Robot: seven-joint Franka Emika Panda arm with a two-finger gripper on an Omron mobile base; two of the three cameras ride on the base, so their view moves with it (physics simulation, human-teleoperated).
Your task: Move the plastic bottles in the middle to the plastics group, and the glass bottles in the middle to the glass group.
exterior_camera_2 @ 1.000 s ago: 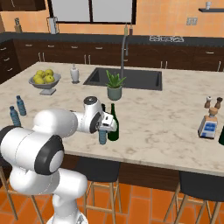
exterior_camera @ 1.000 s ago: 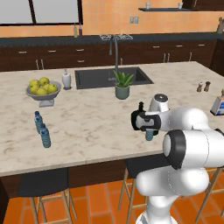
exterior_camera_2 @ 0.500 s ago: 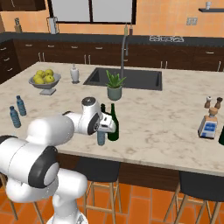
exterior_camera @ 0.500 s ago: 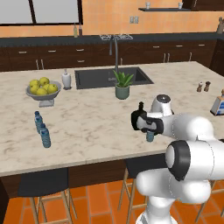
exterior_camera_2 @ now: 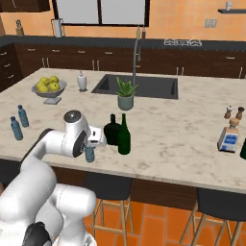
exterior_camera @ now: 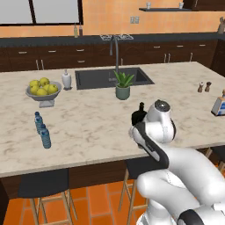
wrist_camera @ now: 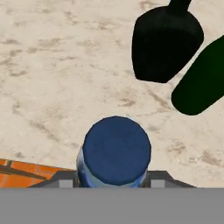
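Near the front edge of the beige marbled stone counter (exterior_camera_2: 173, 139), a small clear plastic water bottle with a blue label and blue cap (exterior_camera_2: 90, 153) is seen standing upright under the white arm's two-finger gripper (exterior_camera_2: 91, 145). From the hand view the blue cap (wrist_camera: 117, 151) is seen from above at six o'clock, set between the two fingers, which are closed against the bottle's sides so that the bottle is gripped. At one o'clock from the cap a squat round-bodied black glass flask with a short neck (wrist_camera: 166, 41) is seen, and just beside it, at two o'clock, a slender dark green glass bottle (wrist_camera: 202, 78). In the right base view the flask (exterior_camera_2: 113, 130) and green bottle (exterior_camera_2: 124, 137) are found close together at three o'clock of the gripped bottle. Well apart, at nine o'clock on the counter, a cluster of small clear blue-capped water bottles (exterior_camera: 42, 129) is seen standing upright.
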